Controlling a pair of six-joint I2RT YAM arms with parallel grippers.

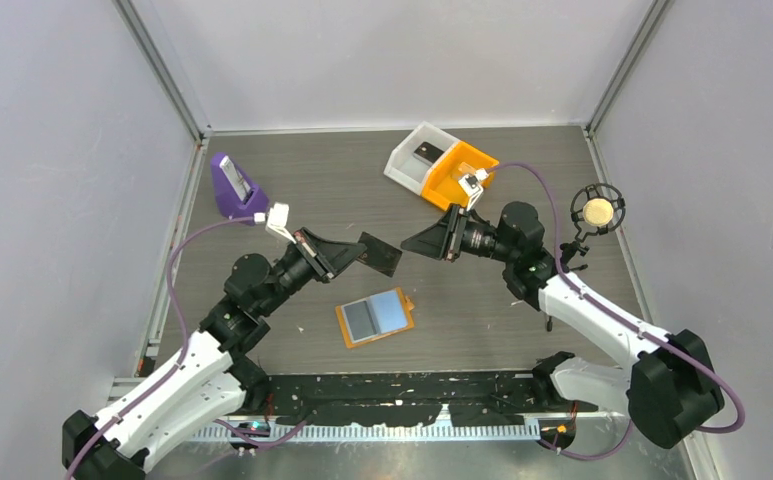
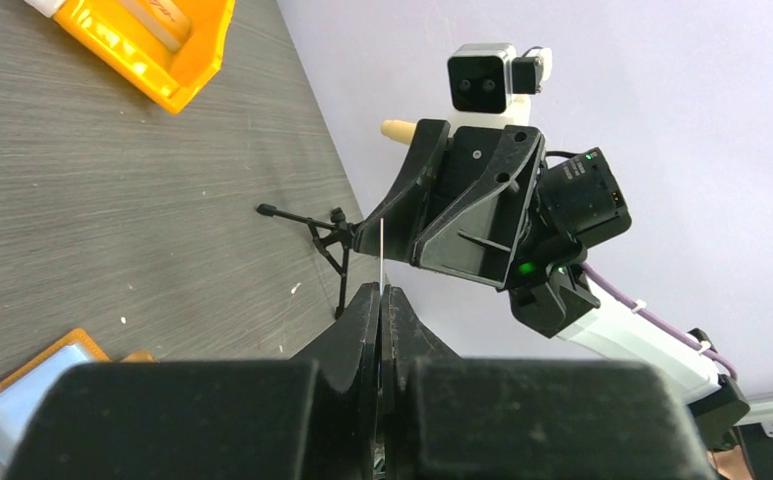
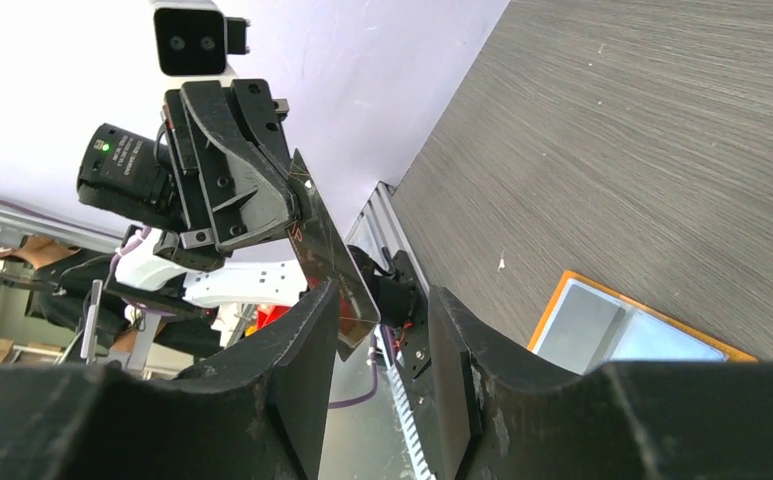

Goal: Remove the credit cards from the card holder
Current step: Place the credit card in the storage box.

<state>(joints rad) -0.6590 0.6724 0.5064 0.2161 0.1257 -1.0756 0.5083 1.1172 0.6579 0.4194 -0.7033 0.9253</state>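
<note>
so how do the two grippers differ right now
The left gripper is shut on a dark card; the right gripper is open and holds nothing. The left gripper's jaws meet flat; the right gripper's stand apart, facing the card's free end. Both hover above the table, pointing at each other.

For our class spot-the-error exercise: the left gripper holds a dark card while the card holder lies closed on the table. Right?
No. The card holder lies open on the table, not closed: the top view shows its blue inner panels. The left gripper does hold the dark card.
</note>
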